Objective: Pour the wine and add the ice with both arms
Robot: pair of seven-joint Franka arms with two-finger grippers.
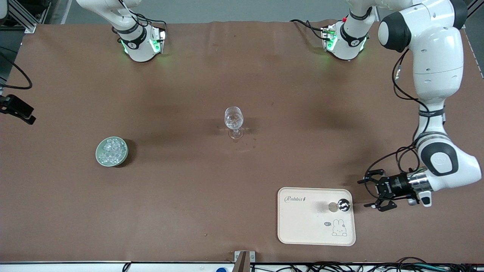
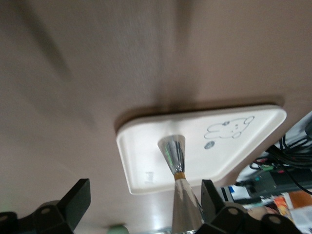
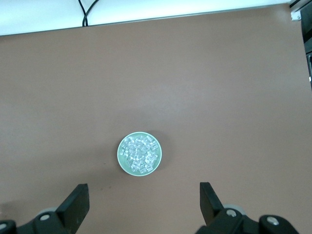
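Note:
A clear wine glass (image 1: 234, 122) stands at the table's middle. Ice (image 1: 111, 150) fills a pale green bowl (image 1: 99, 158) toward the right arm's end; it also shows as ice (image 3: 140, 152) in the bowl (image 3: 120, 155). A metal double-ended jigger stands on a cream rabbit tray (image 1: 302, 223), nearer the front camera than the glass. My left gripper (image 1: 372, 194) is low beside the tray, open, holding nothing. The jigger (image 2: 173, 153) shows close to one finger (image 2: 210, 195). My right gripper (image 3: 145, 204) hangs open high over the bowl and shows at the left edge of the front view.
The arm bases (image 1: 141, 43) (image 1: 346, 41) stand along the edge farthest from the front camera. My right gripper with its cable (image 1: 17, 107) juts in at the left edge of the front view. Cables (image 2: 292, 165) lie past the table edge by the tray.

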